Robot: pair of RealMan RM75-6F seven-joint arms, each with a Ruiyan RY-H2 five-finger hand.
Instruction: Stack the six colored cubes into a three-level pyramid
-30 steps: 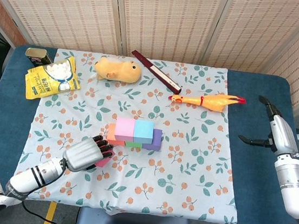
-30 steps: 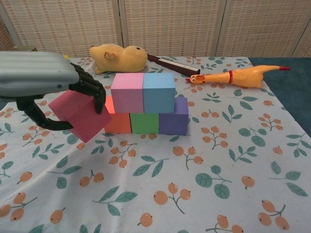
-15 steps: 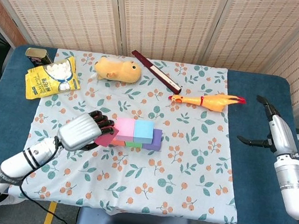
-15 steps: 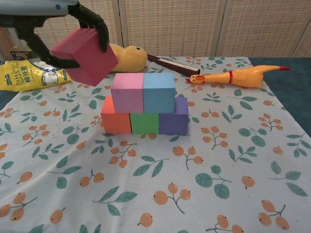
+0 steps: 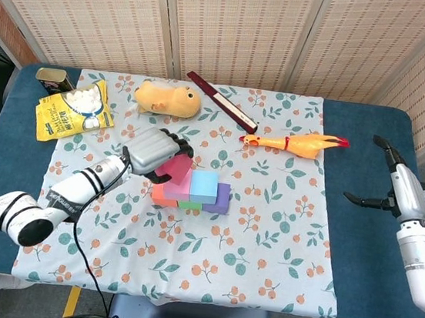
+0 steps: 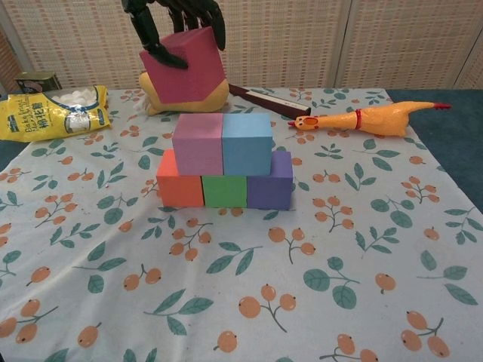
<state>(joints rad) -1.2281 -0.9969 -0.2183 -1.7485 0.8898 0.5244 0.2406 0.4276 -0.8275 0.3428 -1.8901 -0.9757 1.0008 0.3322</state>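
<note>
Risk lies in the drop: left hand [image 6: 175,19] grips the red cube [image 6: 183,66] tilted above the pink cube [image 6: 197,143], left of the pink-blue seam, so an off-centre release could topple it; right hand [image 5: 386,184] hangs empty, fingers spread.

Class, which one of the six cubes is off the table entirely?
The magenta cube, gripped by the left hand above the stack. The other five sit stacked.
</note>
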